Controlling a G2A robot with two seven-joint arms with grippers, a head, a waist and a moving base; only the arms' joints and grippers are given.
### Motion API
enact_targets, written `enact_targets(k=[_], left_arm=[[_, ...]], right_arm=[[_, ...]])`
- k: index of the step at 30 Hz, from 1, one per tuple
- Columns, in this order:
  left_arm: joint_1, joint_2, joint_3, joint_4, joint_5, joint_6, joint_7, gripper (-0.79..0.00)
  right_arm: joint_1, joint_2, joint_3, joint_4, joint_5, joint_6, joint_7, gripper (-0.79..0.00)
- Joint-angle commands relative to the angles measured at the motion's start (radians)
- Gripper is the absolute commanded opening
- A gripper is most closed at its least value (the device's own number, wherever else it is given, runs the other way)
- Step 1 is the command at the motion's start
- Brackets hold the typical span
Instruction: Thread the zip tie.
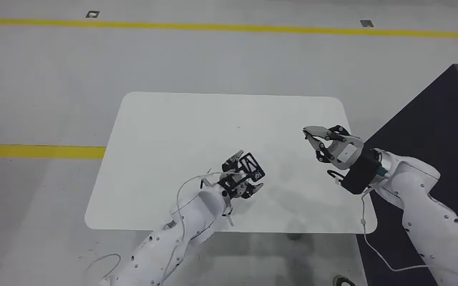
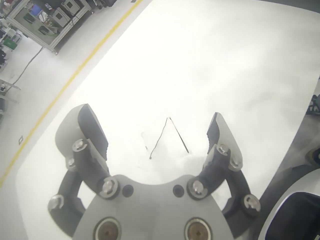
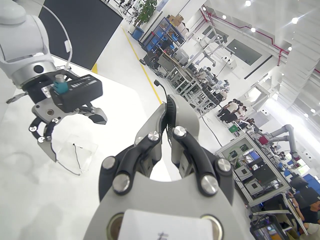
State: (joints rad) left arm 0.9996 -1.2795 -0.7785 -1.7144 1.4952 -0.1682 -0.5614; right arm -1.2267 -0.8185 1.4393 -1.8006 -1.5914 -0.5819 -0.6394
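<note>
My right gripper (image 3: pixel 167 102) is shut on a thin black zip tie (image 3: pixel 161 89), whose small head sticks out past the fingertips. In the top view this gripper (image 1: pixel 309 134) hangs over the right part of the white table (image 1: pixel 179 129). My left gripper (image 2: pixel 150 111) is open above the table's front middle (image 1: pixel 244 176). Below it on a clear holder rests a thin black strand (image 2: pixel 160 138) with a straight dark line (image 2: pixel 178 134) meeting it in a V; I cannot tell if that line is a second strand or a shadow. The right wrist view shows this strand (image 3: pixel 77 157) under the left gripper (image 3: pixel 75 136).
A dark panel (image 1: pixel 429 107) borders the table on the right. The table's front edge (image 1: pixel 215 229) runs beneath the left arm. Yellow lines (image 1: pixel 215 27) mark the floor beyond the table. The far half of the tabletop is bare.
</note>
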Motion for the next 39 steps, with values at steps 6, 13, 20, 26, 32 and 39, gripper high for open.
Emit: enact_targets(k=[6, 13, 20, 26, 32, 39], left_arm=[[-0.074, -0.030, 0.008, 0.056, -0.175, 0.003, -0.168, 0.000], [-0.070, -0.030, 0.011, 0.065, -0.193, -0.018, -0.174, 0.000], [-0.183, -0.063, 0.005, 0.154, -0.382, -0.048, -0.258, -0.449], [-0.285, -0.093, 0.033, 0.248, -0.483, -0.023, -0.422, -0.493], [-0.332, -0.113, 0.066, 0.310, -0.492, 0.000, -0.516, -0.468], [-0.379, -0.142, 0.113, 0.398, -0.487, 0.030, -0.575, -0.483]], right_arm=[[0.000, 0.000, 0.000, 0.000, 0.000, 0.000, 0.000, -0.785], [0.000, 0.000, 0.000, 0.000, 0.000, 0.000, 0.000, -0.785], [0.000, 0.000, 0.000, 0.000, 0.000, 0.000, 0.000, -0.785], [0.000, 0.000, 0.000, 0.000, 0.000, 0.000, 0.000, -0.785], [0.000, 0.000, 0.000, 0.000, 0.000, 0.000, 0.000, -0.785], [0.000, 0.000, 0.000, 0.000, 0.000, 0.000, 0.000, -0.785]])
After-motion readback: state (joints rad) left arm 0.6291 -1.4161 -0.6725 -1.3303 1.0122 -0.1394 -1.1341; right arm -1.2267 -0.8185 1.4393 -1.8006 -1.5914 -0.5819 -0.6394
